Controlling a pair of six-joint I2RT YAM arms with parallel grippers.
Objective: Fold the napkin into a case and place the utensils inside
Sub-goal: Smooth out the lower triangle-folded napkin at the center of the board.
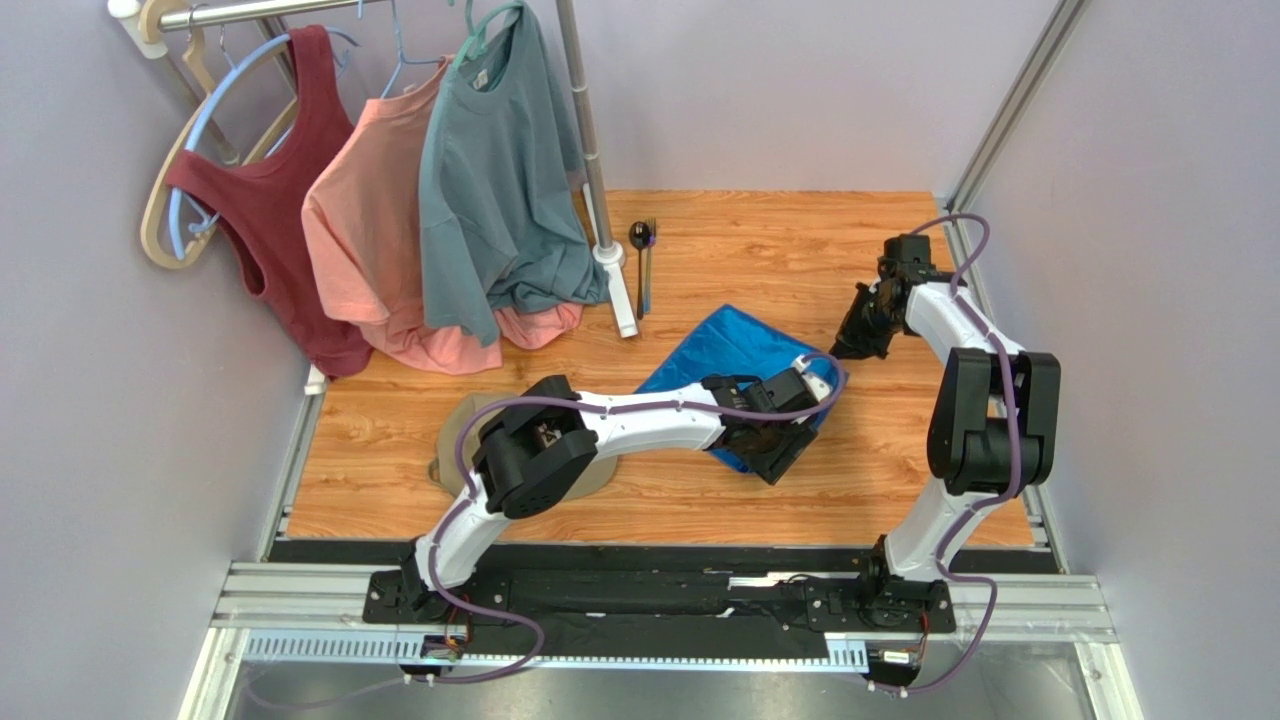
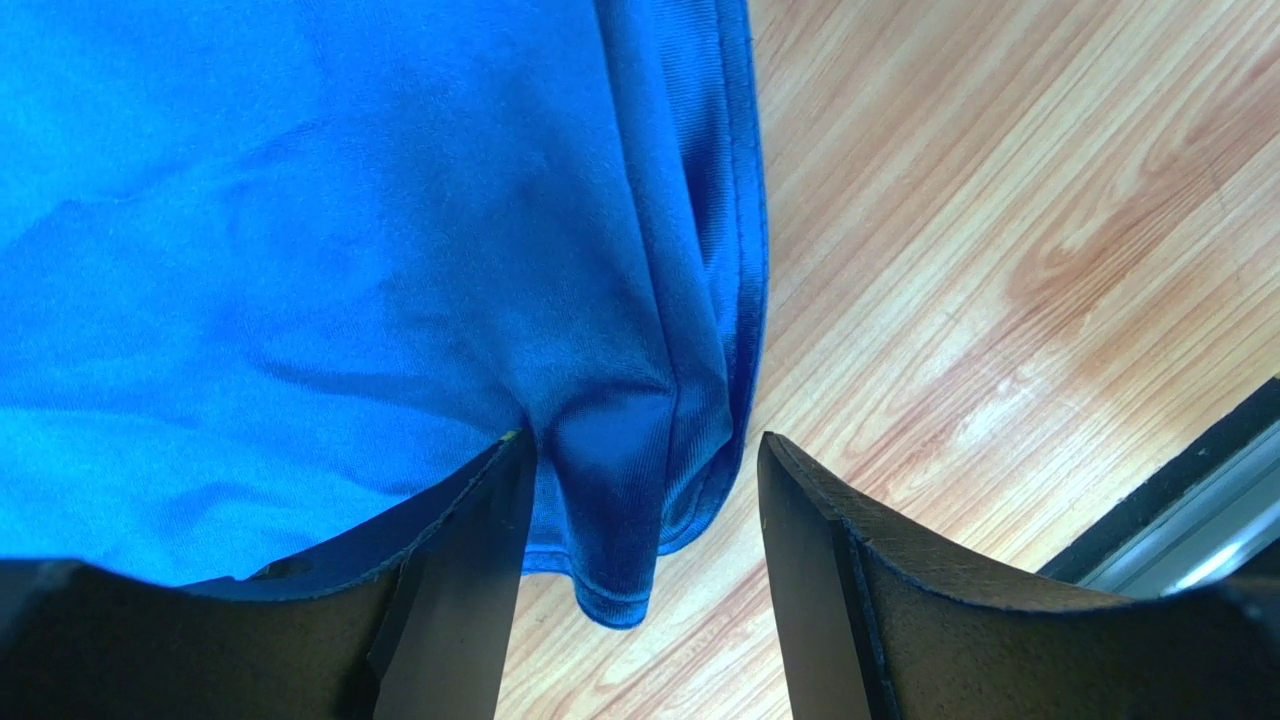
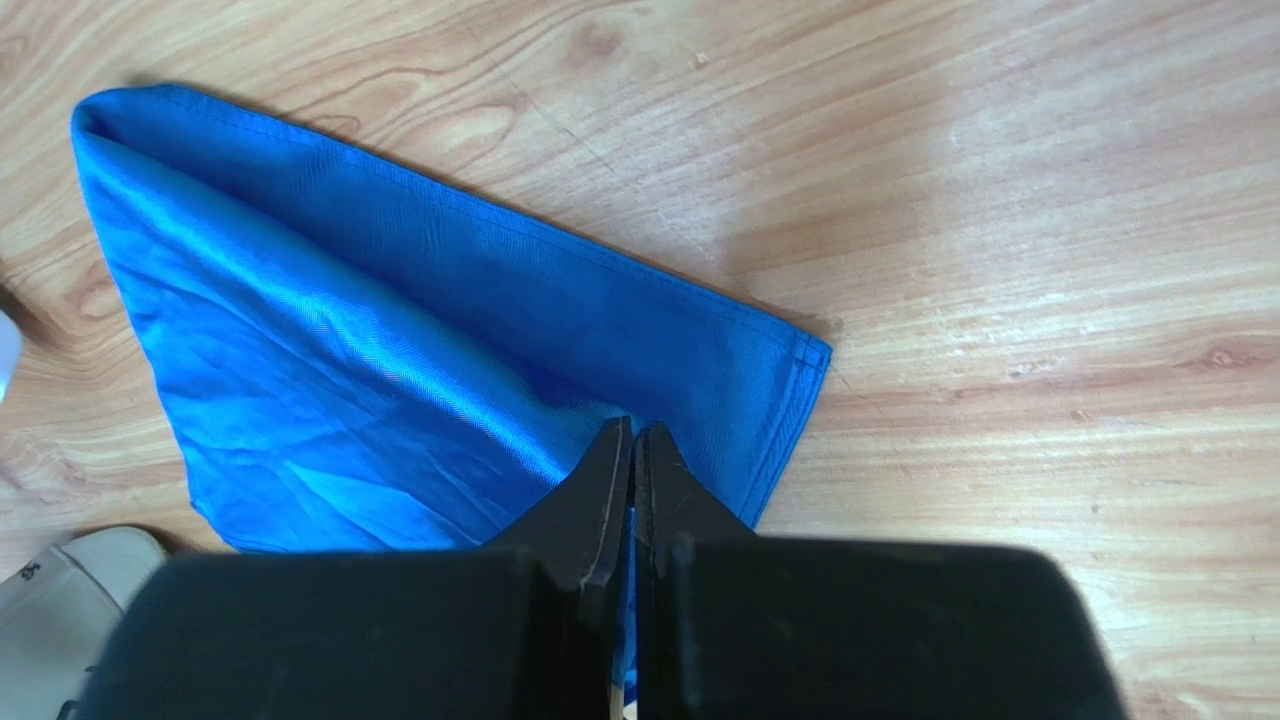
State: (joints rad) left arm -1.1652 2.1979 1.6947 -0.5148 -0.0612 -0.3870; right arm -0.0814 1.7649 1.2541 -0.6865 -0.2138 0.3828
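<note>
The napkin [image 1: 718,353] lies folded at the frame's centre, one corner between the spread fingers of the left gripper [image 2: 643,450] (not pinched). The right gripper [image 3: 633,438], just right of it, has fingers pressed together, pinching the napkin.

The napkin [image 1: 718,354] is royal blue, the table [image 1: 751,248] orange wood-grain, the T-shirt [image 1: 489,173] grey-teal.

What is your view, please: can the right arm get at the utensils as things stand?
Probably yes: the utensils lie in the open by the rack post, with nothing upright between them and the right gripper.
</note>
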